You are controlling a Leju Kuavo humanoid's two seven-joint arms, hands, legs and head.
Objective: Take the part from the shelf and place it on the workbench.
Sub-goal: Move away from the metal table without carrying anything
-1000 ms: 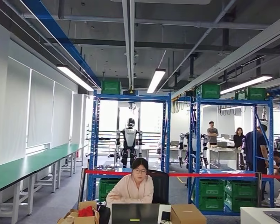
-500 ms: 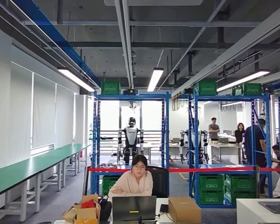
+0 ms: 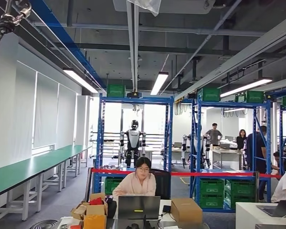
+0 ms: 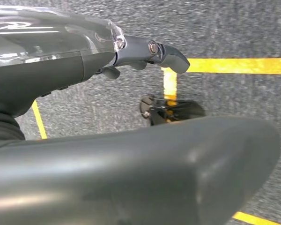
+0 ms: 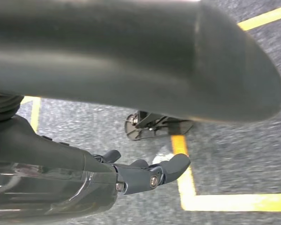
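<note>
Two blue shelf racks (image 3: 134, 100) (image 3: 224, 102) stand across the hall in the head view, with green crates (image 3: 210, 193) on their lowest level. I cannot make out any part on them at this distance. A long green-topped workbench (image 3: 23, 169) runs along the left wall. My left hand (image 4: 43, 65) hangs over the grey floor, fingers stretched out and apart from the thumb, holding nothing. My right hand (image 5: 43, 159) hangs the same way, with nothing in it.
A person (image 3: 139, 183) sits at a desk in front of me behind a laptop (image 3: 138, 207), with cardboard boxes (image 3: 186, 210) beside it. A red tape barrier (image 3: 206, 174) stretches before the racks. Other robots and people stand farther back. Yellow lines (image 4: 238, 65) mark the floor.
The whole head picture has shifted, so the camera moved: the desk and racks look slightly farther off, and a chain hook now shows at the top left.
</note>
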